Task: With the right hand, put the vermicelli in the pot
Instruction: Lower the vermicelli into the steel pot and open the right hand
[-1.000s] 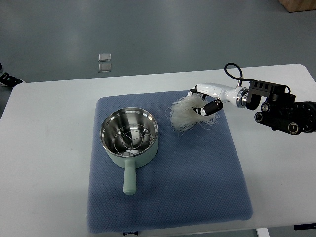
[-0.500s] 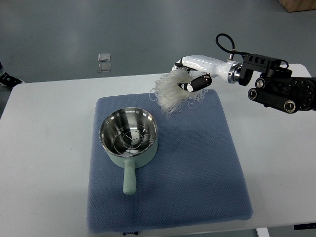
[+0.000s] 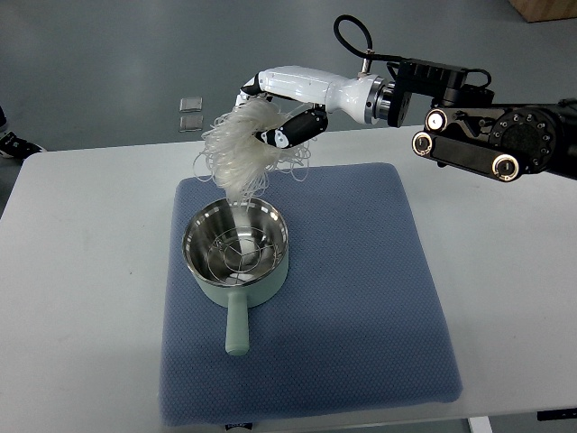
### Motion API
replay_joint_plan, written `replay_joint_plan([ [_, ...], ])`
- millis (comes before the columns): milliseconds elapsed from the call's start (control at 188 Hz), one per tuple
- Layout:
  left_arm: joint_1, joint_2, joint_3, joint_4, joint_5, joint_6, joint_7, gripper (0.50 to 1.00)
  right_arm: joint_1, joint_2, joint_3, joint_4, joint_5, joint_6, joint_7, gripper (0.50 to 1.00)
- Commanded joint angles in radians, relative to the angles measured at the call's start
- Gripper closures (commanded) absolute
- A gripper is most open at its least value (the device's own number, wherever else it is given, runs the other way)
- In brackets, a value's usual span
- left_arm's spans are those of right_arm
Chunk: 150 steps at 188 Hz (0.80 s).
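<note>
Vermicelli (image 3: pixel 236 152) in right hand (image 3: pixel 281 113) — above pot (image 3: pixel 236 248)

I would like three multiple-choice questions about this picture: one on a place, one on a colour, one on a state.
1. Where is the vermicelli?
A. flat on the mat
B. in the air above the pot
C. on the bare table

2. What colour is the mat?
A. red
B. yellow
C. blue

3. What is the right hand doing?
A. gripping the vermicelli
B. resting open on the table
C. holding the pot handle

Answers: 1 B, strands hang down towards the pot; 2 C, the cloth is blue; 3 A, fingers closed around the bundle.
</note>
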Motion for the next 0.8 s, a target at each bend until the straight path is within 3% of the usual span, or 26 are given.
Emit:
replay_joint_plan([
  [0,0.0,0.0,0.0,0.0,0.0,0.0,0.0,0.5,-0.001,0.027,-0.007,0.001,-0.004,0.018,0.0,1.0],
  [85,0.0,0.0,0.0,0.0,0.0,0.0,0.0,0.5,-0.009,0.051,-0.037,0.001,-0.005,0.021,0.0,0.991],
  [218,0.0,0.0,0.0,0.0,0.0,0.0,0.0,0.5,-0.017,0.079,-0.05,-0.001,-0.005,0.021,0.0,0.936],
  [261,0.0,0.0,0.0,0.0,0.0,0.0,0.0,0.5,-0.021,0.084,-0.05,-0.001,-0.005,0.021,0.0,0.877],
  [309,0.0,0.0,0.0,0.0,0.0,0.0,0.0,0.5,-0.03,0.087,-0.05,-0.001,-0.004,0.02,0.0,0.73],
  [319,0.0,0.0,0.0,0.0,0.0,0.0,0.0,0.5,-0.03,0.087,-0.05,-0.001,-0.004,0.02,0.0,0.73],
  [346,0.0,0.0,-0.001,0.0,0.0,0.0,0.0,0.5,-0.032,0.088,-0.05,-0.001,-0.004,0.018,0.001,0.663],
  [399,0.0,0.0,0.0,0.0,0.0,0.0,0.0,0.5,-0.032,0.096,-0.05,-0.002,-0.002,0.018,0.003,0.597],
  [793,0.0,0.0,0.0,0.0,0.0,0.0,0.0,0.5,-0.066,0.084,-0.037,-0.013,0.047,0.018,0.021,0.587],
])
